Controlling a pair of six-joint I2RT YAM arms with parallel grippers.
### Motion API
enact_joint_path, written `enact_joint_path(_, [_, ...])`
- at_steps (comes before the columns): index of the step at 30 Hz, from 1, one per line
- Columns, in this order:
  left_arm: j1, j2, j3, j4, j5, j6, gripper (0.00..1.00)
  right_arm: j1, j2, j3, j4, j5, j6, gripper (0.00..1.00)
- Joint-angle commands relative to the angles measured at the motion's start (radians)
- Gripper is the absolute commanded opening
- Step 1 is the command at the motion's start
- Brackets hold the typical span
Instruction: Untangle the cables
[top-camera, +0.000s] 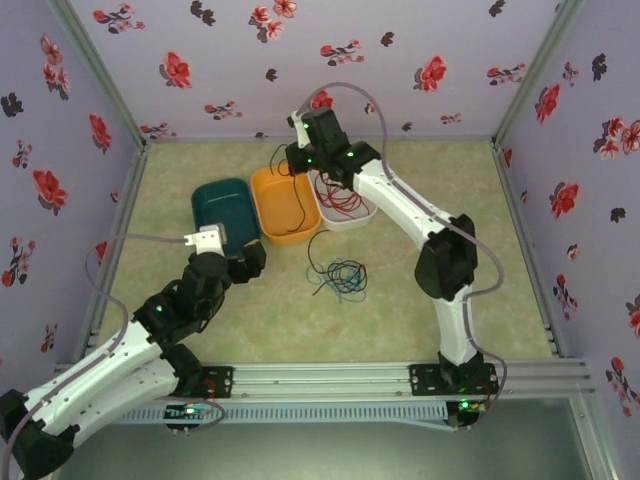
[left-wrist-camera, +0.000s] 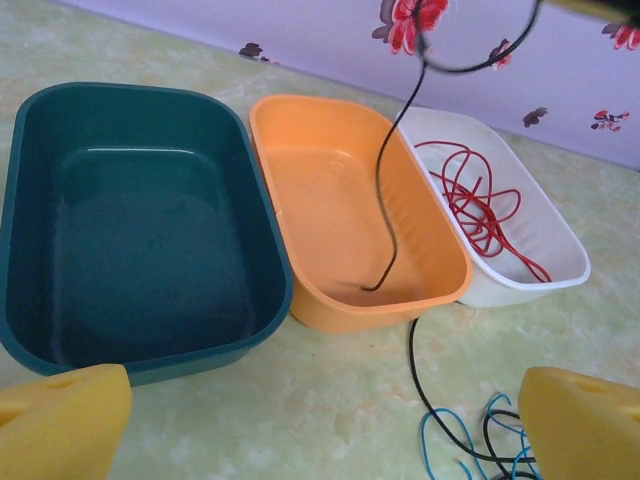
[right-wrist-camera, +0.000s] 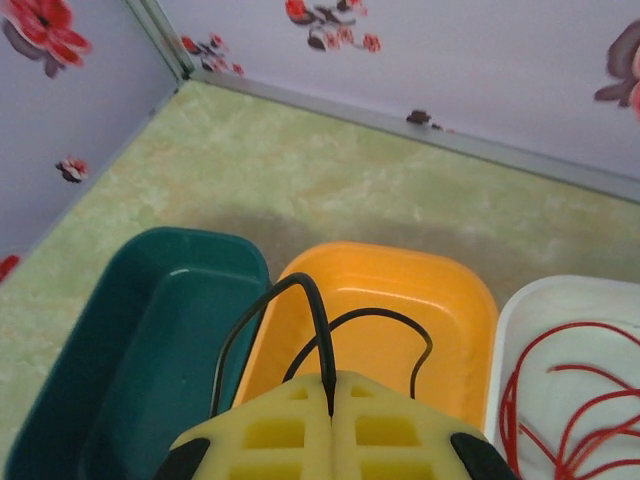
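R-wrist cam: right gripper (right-wrist-camera: 330, 385) pinches black cable (right-wrist-camera: 316, 310); orange tub (right-wrist-camera: 395, 262) at 12 o'clock. L-wrist cam: left gripper (left-wrist-camera: 320, 425) wide. Green tbl (top-camera: 250, 315), floral walls (top-camera: 230, 50).

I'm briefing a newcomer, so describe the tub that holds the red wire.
On the green marbled tabletop, look at the row of rectangular plastic tubs: teal tub, orange tub, then white tub at the right end. Only the white one holds a coiled red wire.
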Motion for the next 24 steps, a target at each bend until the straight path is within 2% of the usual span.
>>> enact_joint_path(1, [0.011,-0.004,-0.017,-0.019,-0.029,-0.017,1.0,-0.003,0.054,0.052,-0.021,-0.024,0.035,0.0])
enact_joint_path(10, [0.011,0.014,-0.016,-0.007,-0.02,-0.023,1.0,-0.006,0.179,0.054,-0.038,-0.036,0.103,0.02])
enact_joint_path(17, [0.011,0.053,-0.005,0.014,0.005,-0.022,1.0,-0.022,0.241,0.065,-0.074,-0.055,0.14,0.19])
enact_joint_path(24, [0.012,0.103,0.017,0.024,0.026,-0.015,1.0,-0.025,0.165,0.026,-0.101,-0.034,0.121,0.31])
